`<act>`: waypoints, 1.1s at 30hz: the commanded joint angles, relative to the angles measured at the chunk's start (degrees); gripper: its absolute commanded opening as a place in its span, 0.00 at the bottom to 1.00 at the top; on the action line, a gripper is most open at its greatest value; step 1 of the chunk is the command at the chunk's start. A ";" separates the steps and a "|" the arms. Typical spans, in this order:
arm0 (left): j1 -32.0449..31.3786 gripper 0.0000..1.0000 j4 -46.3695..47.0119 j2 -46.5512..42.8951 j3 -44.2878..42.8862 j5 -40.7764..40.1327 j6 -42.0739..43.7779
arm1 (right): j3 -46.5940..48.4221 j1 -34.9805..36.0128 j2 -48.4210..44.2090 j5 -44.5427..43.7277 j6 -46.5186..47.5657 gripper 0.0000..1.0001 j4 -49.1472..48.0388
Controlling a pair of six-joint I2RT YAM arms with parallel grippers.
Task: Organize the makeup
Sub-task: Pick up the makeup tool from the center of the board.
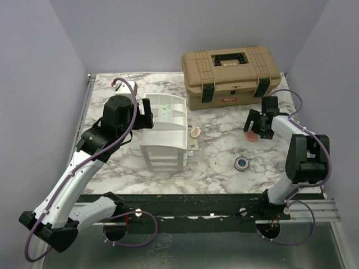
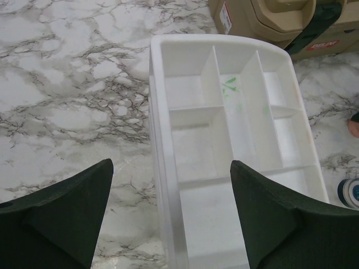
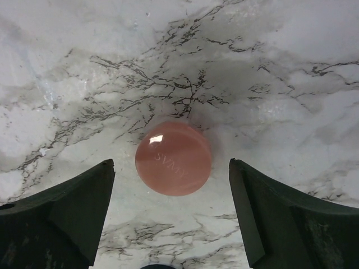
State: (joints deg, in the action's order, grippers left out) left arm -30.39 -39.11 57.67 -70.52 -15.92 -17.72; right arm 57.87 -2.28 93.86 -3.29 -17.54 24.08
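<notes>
A salmon pink round disc (image 3: 173,158) lies flat on the marble; my right gripper (image 3: 171,193) hovers open just above it, the jaws either side, not touching. In the top view the disc (image 1: 252,137) peeks out under the right gripper (image 1: 259,126). A second pink disc (image 1: 195,132) and a clear palette (image 1: 193,146) lie beside the white drawer unit (image 1: 165,134). A round blue-centred compact (image 1: 242,163) sits at mid right, also at the left wrist view's edge (image 2: 351,193). My left gripper (image 2: 171,193) is open and empty over the unit's top tray (image 2: 235,101). Pencil and tube are out of view.
A tan toolbox (image 1: 230,77), lid shut, stands at the back right, also in the left wrist view (image 2: 269,22). The top tray has several divided compartments, one with green smudges (image 2: 229,85). Grey walls enclose the marble table (image 1: 219,174).
</notes>
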 commanded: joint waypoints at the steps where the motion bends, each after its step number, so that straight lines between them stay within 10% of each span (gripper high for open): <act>1: 0.06 0.87 -0.16 -1.68 1.18 0.01 -1.28 | -0.54 1.16 3.03 1.19 0.05 0.87 1.70; 18: 0.07 0.87 -0.88 -2.75 2.05 0.81 -2.17 | 0.07 4.51 4.76 0.57 0.03 0.53 2.95; 33: 0.03 0.87 -0.80 -1.33 2.40 2.92 -2.63 | 0.70 16.43 -6.60 11.38 -2.08 0.50 4.89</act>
State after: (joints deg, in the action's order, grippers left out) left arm -30.39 -39.48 56.16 -68.79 -14.37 -19.79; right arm 57.84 11.86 91.29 4.12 -18.22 26.94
